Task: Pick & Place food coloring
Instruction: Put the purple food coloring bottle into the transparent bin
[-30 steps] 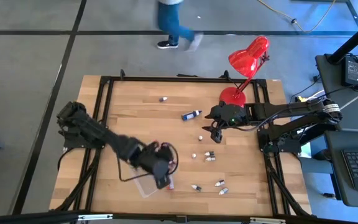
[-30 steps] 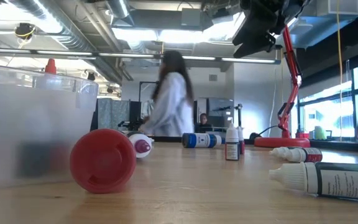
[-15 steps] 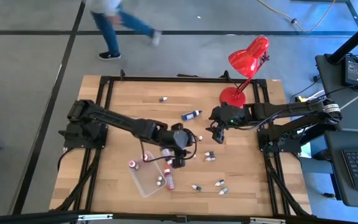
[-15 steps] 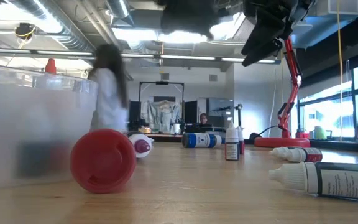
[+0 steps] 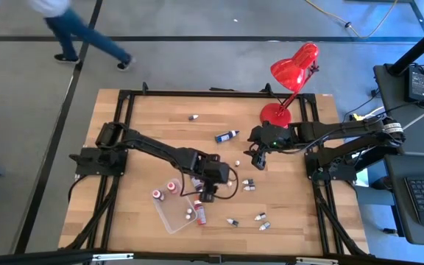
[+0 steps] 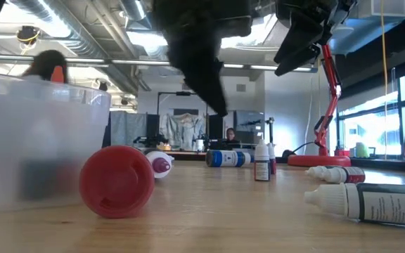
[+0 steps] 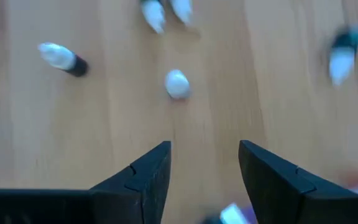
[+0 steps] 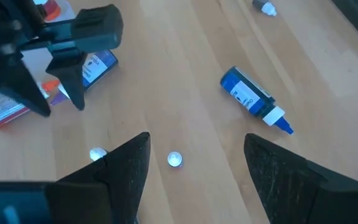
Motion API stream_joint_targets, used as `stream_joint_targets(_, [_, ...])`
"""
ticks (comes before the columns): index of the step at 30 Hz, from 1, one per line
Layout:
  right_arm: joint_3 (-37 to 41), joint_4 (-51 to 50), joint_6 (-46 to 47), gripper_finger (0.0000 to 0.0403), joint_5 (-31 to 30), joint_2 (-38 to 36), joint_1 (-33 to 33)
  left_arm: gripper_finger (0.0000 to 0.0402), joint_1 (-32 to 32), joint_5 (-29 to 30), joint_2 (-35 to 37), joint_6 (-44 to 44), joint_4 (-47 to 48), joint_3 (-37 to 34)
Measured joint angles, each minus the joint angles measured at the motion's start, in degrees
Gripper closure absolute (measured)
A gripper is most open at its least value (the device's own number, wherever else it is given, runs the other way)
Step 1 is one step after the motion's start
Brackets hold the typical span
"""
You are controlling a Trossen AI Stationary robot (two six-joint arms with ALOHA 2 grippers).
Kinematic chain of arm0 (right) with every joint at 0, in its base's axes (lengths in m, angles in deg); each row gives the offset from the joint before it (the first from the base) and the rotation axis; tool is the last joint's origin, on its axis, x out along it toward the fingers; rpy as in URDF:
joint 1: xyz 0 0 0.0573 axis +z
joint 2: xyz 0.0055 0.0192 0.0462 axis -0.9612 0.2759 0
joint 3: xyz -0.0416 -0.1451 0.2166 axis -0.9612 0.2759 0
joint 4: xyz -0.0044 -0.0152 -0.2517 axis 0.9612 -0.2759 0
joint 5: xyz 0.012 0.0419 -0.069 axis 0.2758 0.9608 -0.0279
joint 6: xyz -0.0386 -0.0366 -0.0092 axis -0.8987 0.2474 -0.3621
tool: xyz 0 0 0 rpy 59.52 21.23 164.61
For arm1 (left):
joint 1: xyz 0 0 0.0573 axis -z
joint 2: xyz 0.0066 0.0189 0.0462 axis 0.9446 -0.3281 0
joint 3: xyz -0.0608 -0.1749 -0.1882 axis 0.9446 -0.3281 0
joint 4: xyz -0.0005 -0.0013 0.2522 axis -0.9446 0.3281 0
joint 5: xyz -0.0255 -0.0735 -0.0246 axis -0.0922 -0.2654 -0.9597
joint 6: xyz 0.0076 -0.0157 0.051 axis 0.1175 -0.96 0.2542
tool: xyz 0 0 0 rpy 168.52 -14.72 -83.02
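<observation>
- Progress: I judge the job partly done. In the high view the clear tray (image 5: 174, 218) at lower centre-left has a couple of bottles at its right edge (image 5: 199, 216); two red-capped ones (image 5: 171, 187) stand inside it, near its upper edge.
- Left to do: a blue bottle (image 5: 227, 135) upper centre, a small one (image 5: 193, 116) near the top edge, a pair (image 5: 248, 185) at centre right, three more (image 5: 260, 220) at lower right, plus white round-looking bits (image 5: 237, 161) mid-counter, maybe caps or upright bottles seen end-on; can't tell.
- Left gripper (image 5: 210, 190): centre of the high view, just right of the tray, above the counter. The left wrist view shows its jaws (image 7: 204, 163) moderately open with bare wood between them, nothing held or touched. A white round piece (image 7: 178, 84) lies ahead, a dark bottle (image 7: 62, 57) at upper left of that frame.
- Right gripper (image 5: 257, 156): right of centre in the high view, beside the lamp base (image 5: 275, 113), raised off the counter per the low view (image 6: 297, 42). Right wrist view: jaws (image 8: 194, 163) wide, empty, with the blue bottle (image 8: 253, 99) at centre right and a white cap-like piece (image 8: 175, 159) between the tips, far below.
- Next, as I read it: left jaws need to drop on a loose bottle; small and round, likely to roll.
</observation>
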Motion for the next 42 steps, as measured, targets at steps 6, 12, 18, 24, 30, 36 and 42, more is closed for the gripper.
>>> stream_joint_targets(6, [0.0,0.11,1.41,0.0141,-0.04,0.0,0.0,0.0224,0.61,-1.29,0.0,17.12,8.37,0.0])
stream_joint_targets(12, [0.0,0.08,4.06,0.0141,-0.08,0.0,0.0,0.0224,1.62,-1.27,0.0,30.99,13.19,0.0])
stream_joint_targets(18, [-0.02,0.06,4.68,0.0141,-0.09,0.0,0.0,0.0224,1.76,-1.6,0.0,38.44,14.01,0.0])
stream_joint_targets(24, [-0.01,0.06,5.95,0.0141,-0.11,0.0,0.0,0.0224,0.65,-4.7,0.0,38.61,15.2,0.02])
stream_joint_targets(30, [-0.02,0.06,6.57,0.0141,-0.11,0.0,0.0,0.0224,0.59,-5.47,-2.79,41.03,15.16,0.11])
stream_joint_targets(36, [0.0,0.06,7.26,0.0141,-0.2,0.0,0.0,0.0224,0.84,0.6,-5.76,41.77,14.98,0.07])
stream_joint_targets(42, [-0.01,0.06,7.24,0.0141,-0.17,0.02,0.0,0.0228,0.67,1.64,-6.92,42.04,14.65,0.16])
